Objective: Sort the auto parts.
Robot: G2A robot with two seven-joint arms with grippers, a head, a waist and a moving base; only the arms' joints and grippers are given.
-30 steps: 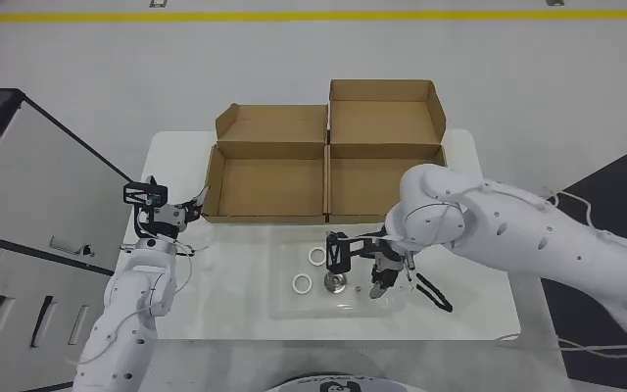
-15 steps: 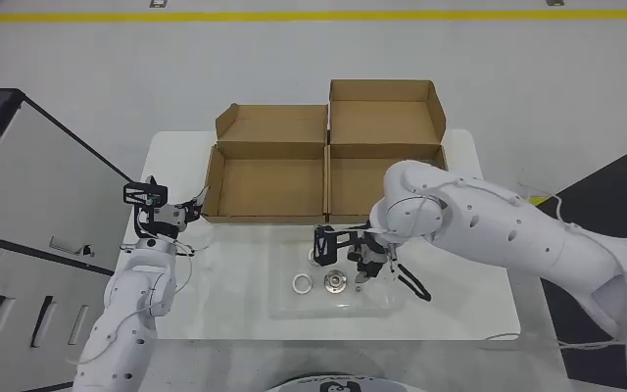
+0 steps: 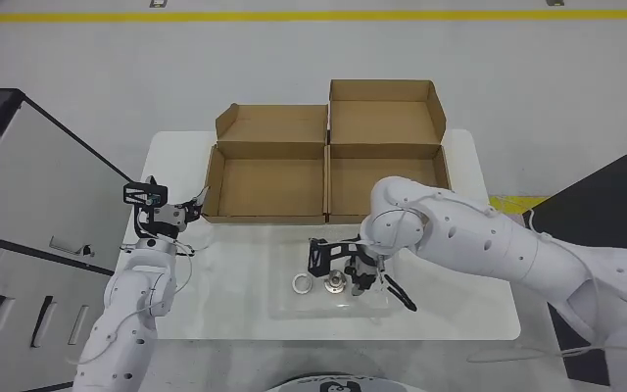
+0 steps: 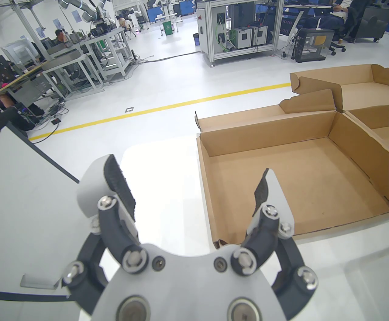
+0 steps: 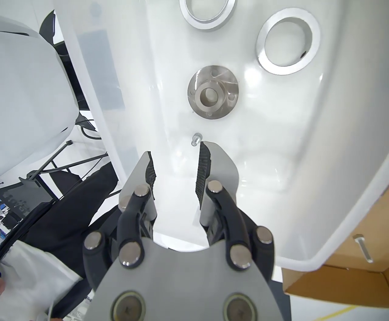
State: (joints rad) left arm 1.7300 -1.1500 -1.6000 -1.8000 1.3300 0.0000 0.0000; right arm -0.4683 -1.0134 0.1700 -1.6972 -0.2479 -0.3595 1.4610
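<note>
In a clear tray [image 5: 349, 212] lie a round metal flange [image 5: 212, 91], two metal rings [image 5: 287, 45] [image 5: 207, 12] and a small bolt [image 5: 196, 139]. My right gripper [image 5: 176, 152] hangs open well above the tray floor, with the small bolt below its fingertips and the flange a little beyond. From above, the right gripper [image 3: 361, 274] sits beside the flange [image 3: 336, 284], and one ring [image 3: 301, 285] lies to the flange's left. My left gripper [image 4: 188, 170] is open and holds nothing, near the table's left side [image 3: 196, 208].
Two open cardboard boxes stand side by side at the back of the table, the left box [image 3: 266, 186] bare inside. A long bolt [image 5: 363, 247] lies in the right box [image 3: 387, 181]. A black cable [image 3: 402, 294] trails off the right wrist over the tray.
My right gripper has moved left across the tray toward the flange, and its wrist now covers the upper ring in the top view. The left arm has not moved.
</note>
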